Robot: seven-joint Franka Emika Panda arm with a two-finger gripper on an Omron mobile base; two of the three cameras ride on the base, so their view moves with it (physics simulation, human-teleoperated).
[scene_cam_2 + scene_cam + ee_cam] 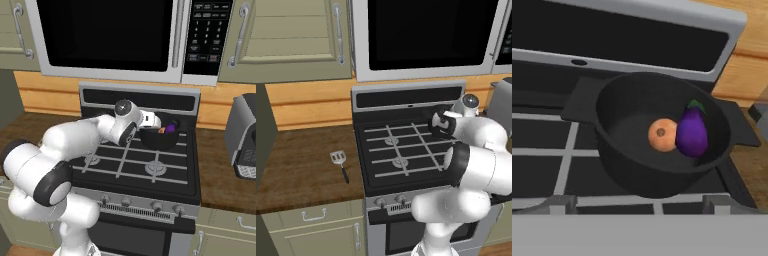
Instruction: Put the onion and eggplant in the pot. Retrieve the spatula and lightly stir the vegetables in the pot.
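Observation:
The black pot [612,100] stands on the stove's back right burner. Inside it the orange-tan onion [662,134] and the purple eggplant [691,134] lie touching, the eggplant on the right. From the right base view the pot [159,141] shows the eggplant [170,128] over its rim. My gripper [153,120] hovers at the pot's left edge, above the rim; its fingers are too small to read, and nothing appears held. The spatula [340,162], with its silver slotted head and black handle, lies on the wooden counter left of the stove, far from the hand.
A grey coffee machine stands on the counter right of the stove. The microwave [110,35] hangs low above the back burners. The stove's control panel [637,40] rises just behind the pot. Cabinets flank the microwave.

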